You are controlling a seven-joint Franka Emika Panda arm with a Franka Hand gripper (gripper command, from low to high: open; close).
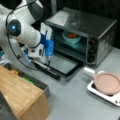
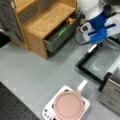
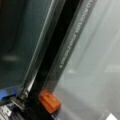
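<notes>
My gripper hangs on blue fingers over the toaster oven's open door. The door lies flat on the grey table. In a front view the gripper sits above the door. Inside the oven stands a teal bowl with something orange-red in it. The wrist view is filled by the door frame with a line of white print. An orange piece shows at the bottom of that view.
A pink pan with a white handle sits on a small white stove at a front view's right, and shows again as the pan. A wooden cabinet with an open grey drawer stands beside the arm.
</notes>
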